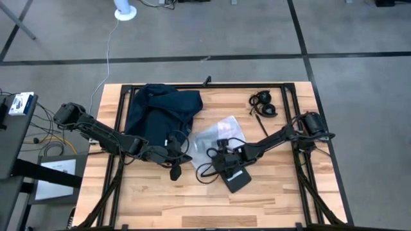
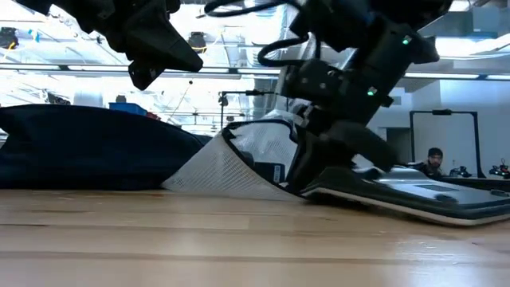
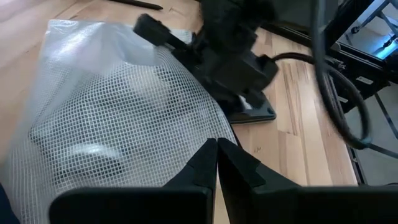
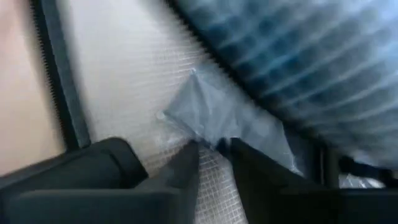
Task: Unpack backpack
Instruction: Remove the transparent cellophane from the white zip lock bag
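Note:
The dark navy backpack (image 1: 160,109) lies slumped at the table's far left, its underside on the wood (image 2: 88,151). To its right lies a clear, white-meshed plastic bag (image 1: 217,133). My right gripper (image 1: 221,153) is over the bag's near part and is shut on it (image 4: 214,149). The bag's edge (image 2: 231,163) slopes up from the table toward that gripper. My left gripper (image 1: 174,168) hangs shut and empty above the table, between the backpack and the bag (image 3: 216,152). My right gripper pinches a raised crease of the bag's clear mesh film (image 4: 208,134) between its two fingers. It comes slanting down from the table's right side. The bag rises toward the fingers, while its far and left parts (image 3: 93,124) stay on the table.
A flat black pouch (image 1: 236,181) lies just near of my right gripper, one end raised (image 2: 414,195). Black headphones (image 1: 263,104) sit at the far right. Bare wood stretches along the near edge (image 1: 192,208). A person (image 2: 434,159) is in the room behind.

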